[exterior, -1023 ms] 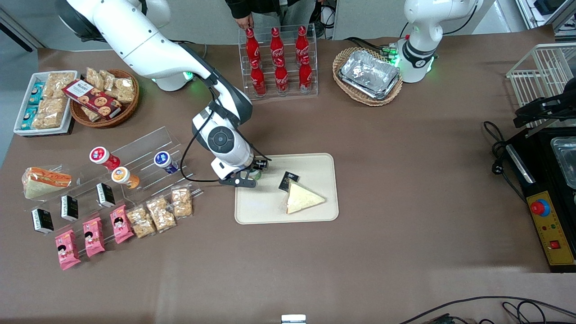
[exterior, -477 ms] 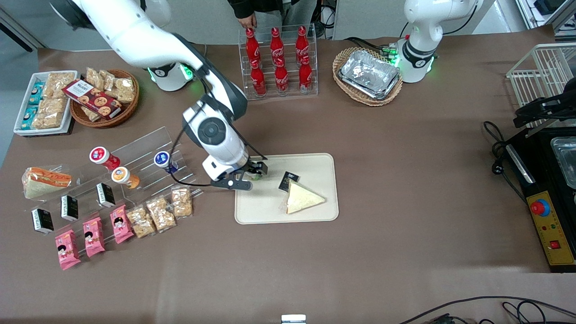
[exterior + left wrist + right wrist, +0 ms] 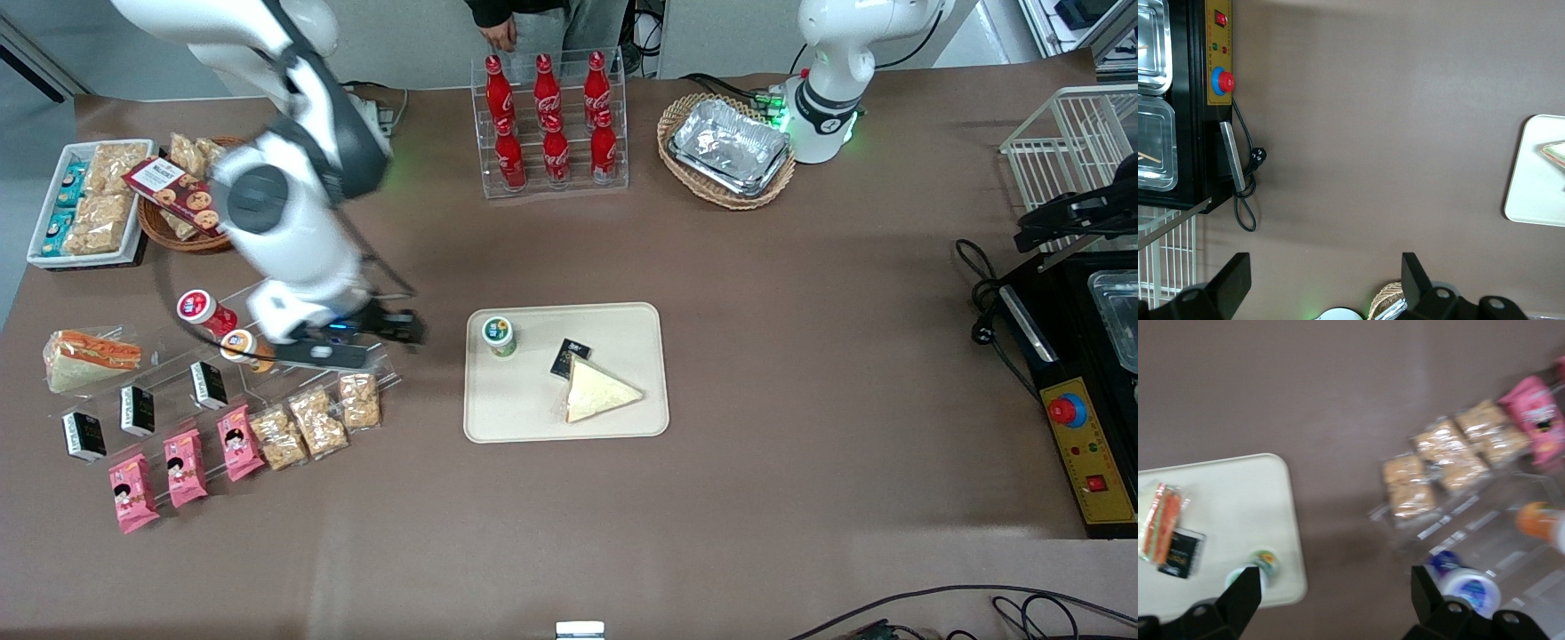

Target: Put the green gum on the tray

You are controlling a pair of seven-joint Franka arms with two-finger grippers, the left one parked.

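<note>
Green gum (image 3: 499,335) stands upright on the tray (image 3: 613,418), in the corner toward the working arm's end of the surface (image 3: 800,356), apart from the wrapped sandwich (image 3: 600,392) and the small black packet (image 3: 569,357) beside it. Well clear of the tray, the gripper (image 3: 404,327) hangs above the clear display stand (image 3: 293,293), fingers (image 3: 1245,593) spread wide, holding nothing.

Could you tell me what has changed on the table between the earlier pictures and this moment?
The end effector has let go of the green gum and pulled away from the tray toward the working arm's end of the table, now open above the clear display rack. The gum stands upright on the tray. The sandwich and the black packet stayed where they were.
</note>
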